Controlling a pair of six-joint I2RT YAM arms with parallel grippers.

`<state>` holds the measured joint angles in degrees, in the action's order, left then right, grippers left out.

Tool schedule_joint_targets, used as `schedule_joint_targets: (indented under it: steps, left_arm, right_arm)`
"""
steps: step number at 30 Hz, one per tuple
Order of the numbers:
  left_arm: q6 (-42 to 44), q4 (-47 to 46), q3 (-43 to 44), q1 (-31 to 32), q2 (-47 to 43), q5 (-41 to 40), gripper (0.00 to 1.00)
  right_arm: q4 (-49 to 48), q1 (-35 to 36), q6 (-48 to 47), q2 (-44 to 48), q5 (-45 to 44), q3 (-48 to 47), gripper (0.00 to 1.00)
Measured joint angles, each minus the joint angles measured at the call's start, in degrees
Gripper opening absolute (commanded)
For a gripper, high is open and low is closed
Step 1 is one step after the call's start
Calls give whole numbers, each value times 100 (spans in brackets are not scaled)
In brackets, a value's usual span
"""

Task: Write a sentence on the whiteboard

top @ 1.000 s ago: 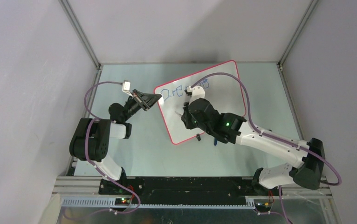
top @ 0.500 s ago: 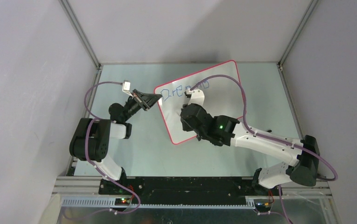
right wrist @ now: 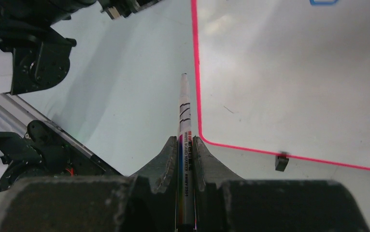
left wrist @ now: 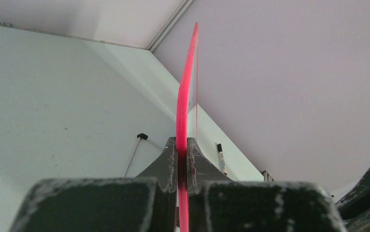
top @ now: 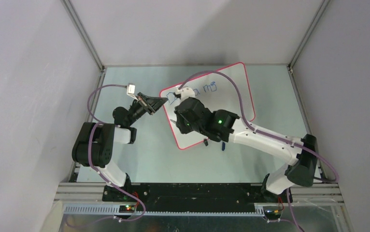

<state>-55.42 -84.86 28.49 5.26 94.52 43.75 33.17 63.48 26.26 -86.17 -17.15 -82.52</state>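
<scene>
The whiteboard (top: 231,96) sits on the tabletop (top: 139,150) in the middle of the frame. The left gripper (left wrist: 183,162) pinches its pink rim, I think so it can't slide. The right gripper (right wrist: 186,145) pinches a marker (right wrist: 183,106). Its tip is just beside the board's left edge, maybe ready to start a new line under the blue sentence (top: 205,88).

"Bright in here?"
"Evenly so, with soft shadows on the table (top: 149,157)."
"Any glare?"
"Just a pale sheen on the whiteboard (right wrist: 294,87). Up close, the fingers (left wrist: 166,164) blur."
</scene>
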Motion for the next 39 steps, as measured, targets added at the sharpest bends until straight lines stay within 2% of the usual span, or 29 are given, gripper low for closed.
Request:
schedule_joint_targets:
  steps: [7,18,39]
  left_arm:
    - [2,0,0,0,0,0,0]
    - [13,-2,0,0,0,0,0]
    - [15,-2,0,2,0,0,0]
  right_arm:
    - [511,162,-284,-708,-319,-872,0]
    - [879,199,-411,-966,-931,-944,0]
    - [896,42,-608,-1440,-1093,-1464,0]
